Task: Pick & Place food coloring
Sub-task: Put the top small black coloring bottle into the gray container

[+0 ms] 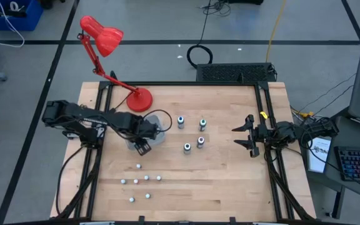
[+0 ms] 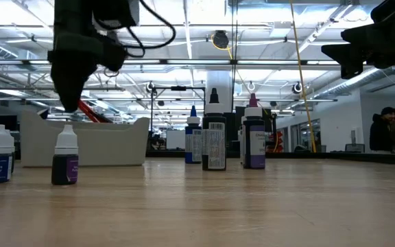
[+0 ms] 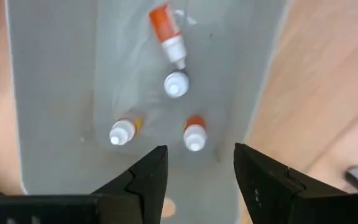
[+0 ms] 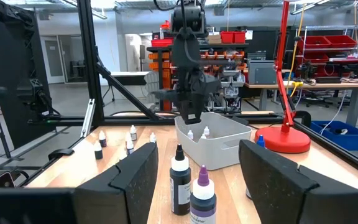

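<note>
A: Going from the left of the high view, what is the left gripper (image 1: 144, 147) doing?

B: It is hanging over the grey tray (image 1: 159, 139), jaws spread apart and gripping nothing. In its wrist view, four little bottles (image 3: 178, 84) are already lying or standing inside the tray (image 3: 55, 93), one of them tipped on its side.

A: And the rest of the food coloring?

B: A scatter of small whitish bottles (image 1: 147, 178) is sitting on the tabletop (image 1: 230, 187) near the front edge, well apart from the tray. Four larger bottles (image 1: 187, 148) are standing upright nearer the middle. Seen at table level, a purple one (image 2: 65, 156) is standing just below the left arm.

A: So how should it be handling the next pick?

B: I judge it is between bottles, so it should be lifting clear of the tray wall first, then coming straight down over one cap, keeping the fingers either side without knocking neighbours. They look light and easily toppled.

A: The right side?

B: The right gripper (image 1: 247, 135) is waiting near the right edge, jaws wide apart, holding nothing.
</note>
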Controlling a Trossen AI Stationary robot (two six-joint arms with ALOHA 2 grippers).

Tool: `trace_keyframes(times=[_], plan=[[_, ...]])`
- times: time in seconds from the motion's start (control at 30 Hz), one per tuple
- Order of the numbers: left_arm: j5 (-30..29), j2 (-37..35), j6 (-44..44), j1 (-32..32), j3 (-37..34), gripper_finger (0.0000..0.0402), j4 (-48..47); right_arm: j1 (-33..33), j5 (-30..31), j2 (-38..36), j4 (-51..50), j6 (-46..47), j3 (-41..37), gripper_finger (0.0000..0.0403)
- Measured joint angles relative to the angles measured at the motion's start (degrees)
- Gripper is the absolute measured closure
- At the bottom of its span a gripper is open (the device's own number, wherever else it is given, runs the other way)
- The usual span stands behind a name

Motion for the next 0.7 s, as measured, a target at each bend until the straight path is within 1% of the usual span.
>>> trace_keyframes(times=[0.13,0.33,0.6,0.7], plan=[[1.19,0.00,2.53,-2.34,2.40,0.0215,1.28,0.00,0.01,-0.01,0.00,0.00,0.02,0.0190],[1.83,0.00,3.15,-8.29,2.35,0.0215,6.19,0.00,0.00,0.00,0.00,0.02,0.02,0.0190],[1.68,0.00,0.94,-17.59,2.26,0.0215,7.02,0.00,0.01,0.00,-0.02,0.00,0.01,0.0190],[-0.24,0.00,-1.32,-20.98,2.26,0.0215,7.35,0.00,0.00,0.00,-0.01,0.01,0.00,0.0190]])
